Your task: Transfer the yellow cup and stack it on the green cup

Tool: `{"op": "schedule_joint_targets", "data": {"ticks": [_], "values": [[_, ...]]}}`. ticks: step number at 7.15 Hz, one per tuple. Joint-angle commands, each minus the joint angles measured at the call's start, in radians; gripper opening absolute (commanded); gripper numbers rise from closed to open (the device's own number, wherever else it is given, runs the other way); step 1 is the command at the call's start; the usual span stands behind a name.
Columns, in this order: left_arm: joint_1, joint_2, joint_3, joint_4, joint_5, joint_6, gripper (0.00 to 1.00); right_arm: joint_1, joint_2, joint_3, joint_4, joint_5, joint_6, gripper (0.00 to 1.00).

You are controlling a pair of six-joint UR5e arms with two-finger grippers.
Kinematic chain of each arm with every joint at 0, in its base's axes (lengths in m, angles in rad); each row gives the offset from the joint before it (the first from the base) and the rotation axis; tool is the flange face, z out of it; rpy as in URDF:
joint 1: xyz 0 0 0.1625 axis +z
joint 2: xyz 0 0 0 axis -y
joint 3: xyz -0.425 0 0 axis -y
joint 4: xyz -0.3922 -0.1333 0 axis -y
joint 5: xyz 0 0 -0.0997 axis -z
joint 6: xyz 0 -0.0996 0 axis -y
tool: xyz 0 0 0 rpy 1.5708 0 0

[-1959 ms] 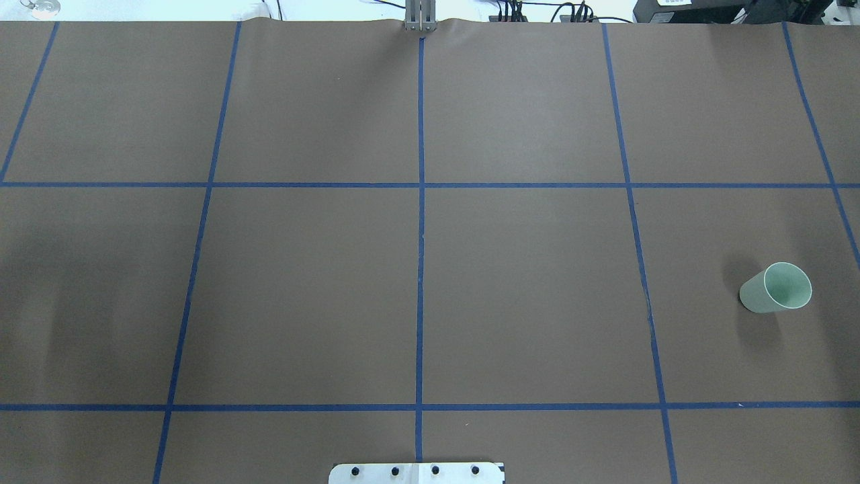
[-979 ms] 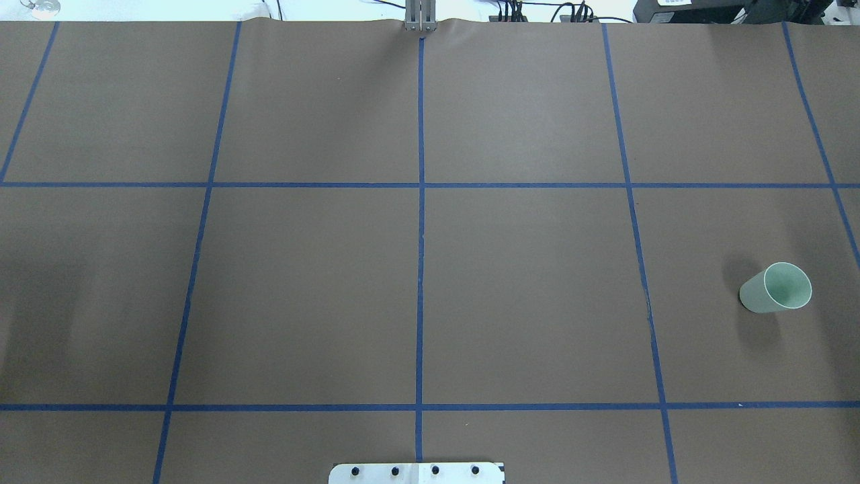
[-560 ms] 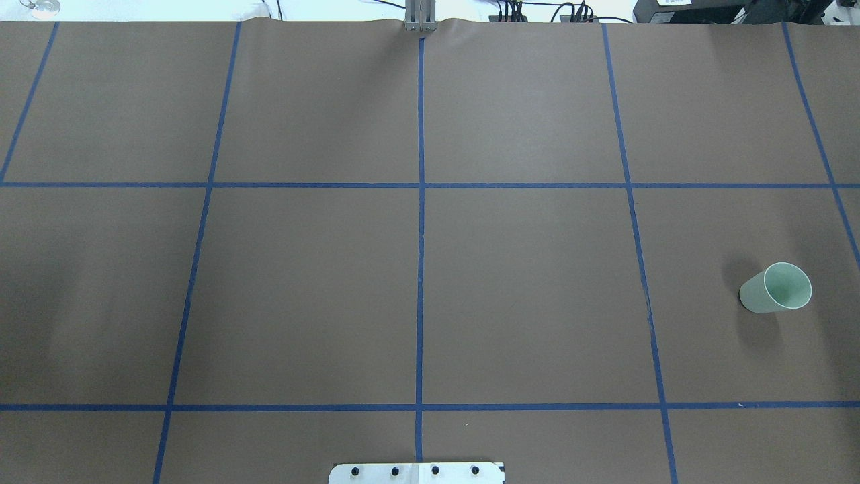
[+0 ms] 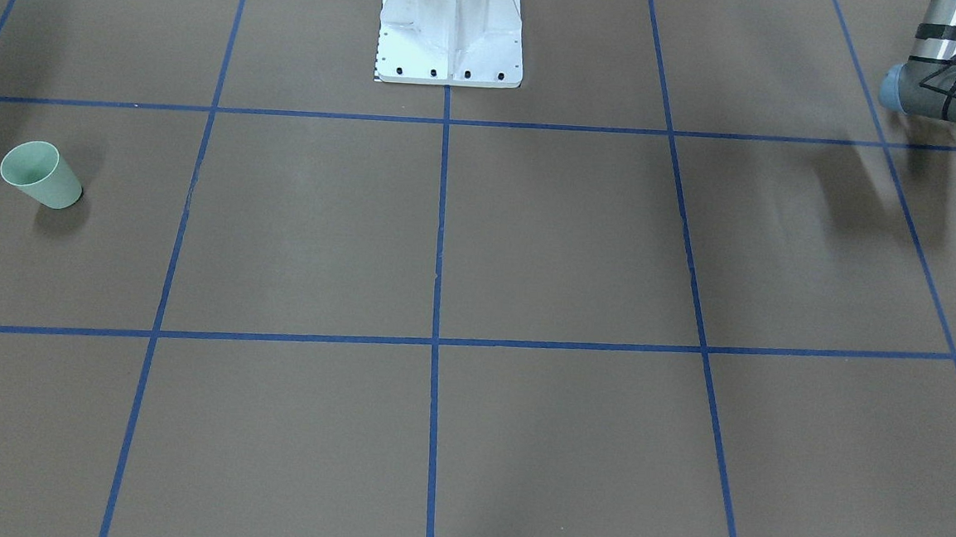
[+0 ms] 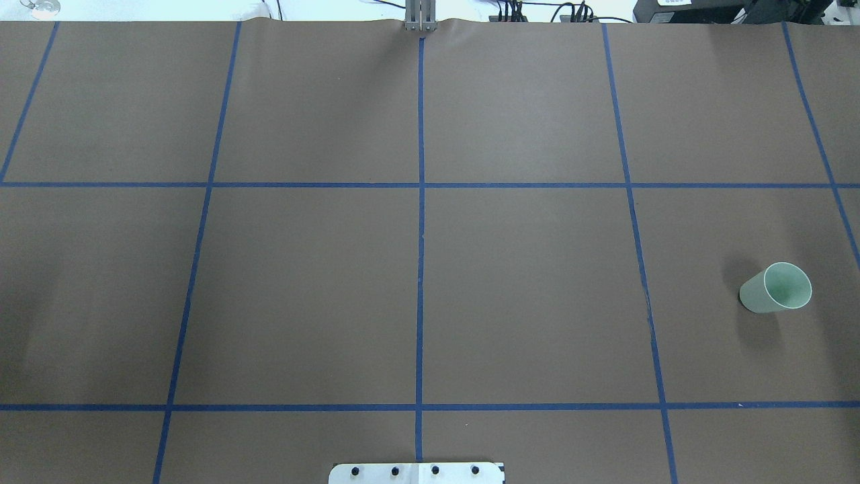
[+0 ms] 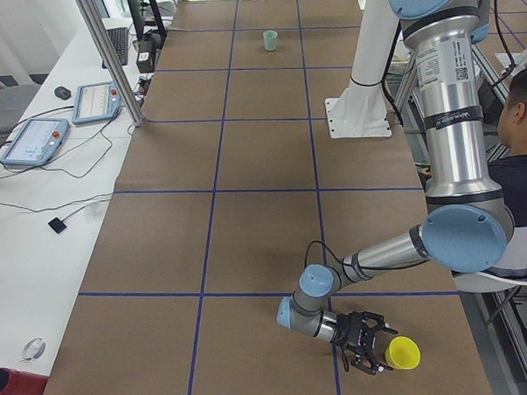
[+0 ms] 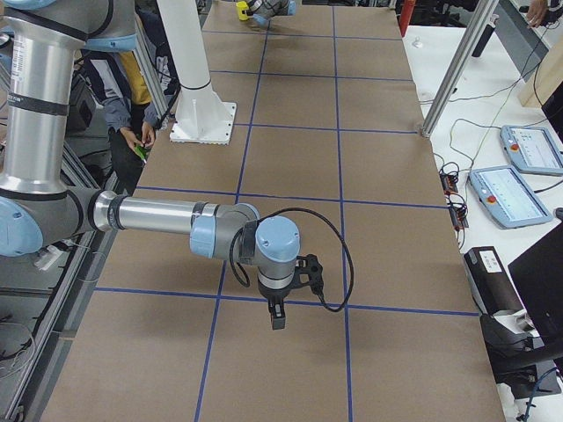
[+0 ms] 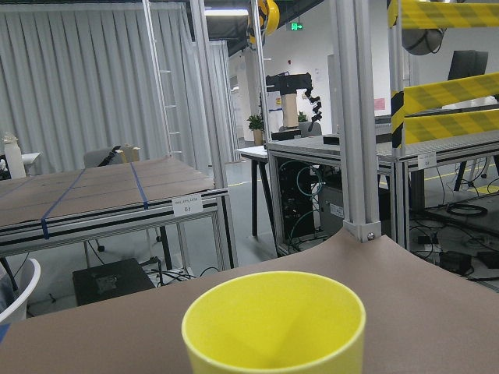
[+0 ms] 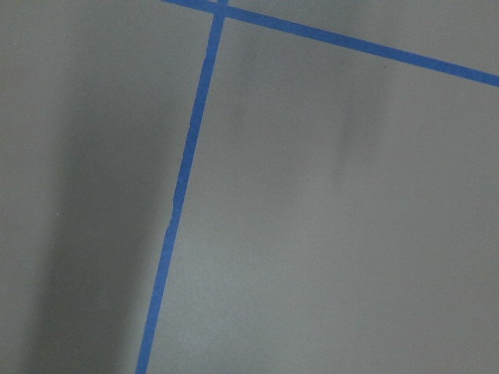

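The overhead camera sits behind the robot and looks forward and down on the table, with the base plate at its bottom edge. The front-facing camera looks steeply down from the opposite side, with that plate at its top. Both take in the green cup, on mirrored sides. Two side cameras look along the table from its ends, high and oblique. The left wrist camera sits low, close behind the yellow cup, facing level into the room. The right wrist camera looks down, close on blue tape.
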Motion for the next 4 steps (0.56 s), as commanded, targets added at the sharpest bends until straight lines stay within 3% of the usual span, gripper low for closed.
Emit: {"op": "schedule_joint_targets", "data": {"ticks": [1,4], "values": [[0.0,0.003,0.043,-0.026,-0.009,-0.009,1.0,-0.001,0.0,0.0,0.0,0.0,0.0,1.0],[0.0,0.005,0.063,-0.046,-0.021,-0.017,1.0,-0.001,0.0,0.0,0.0,0.0,0.0,1.0]]}}
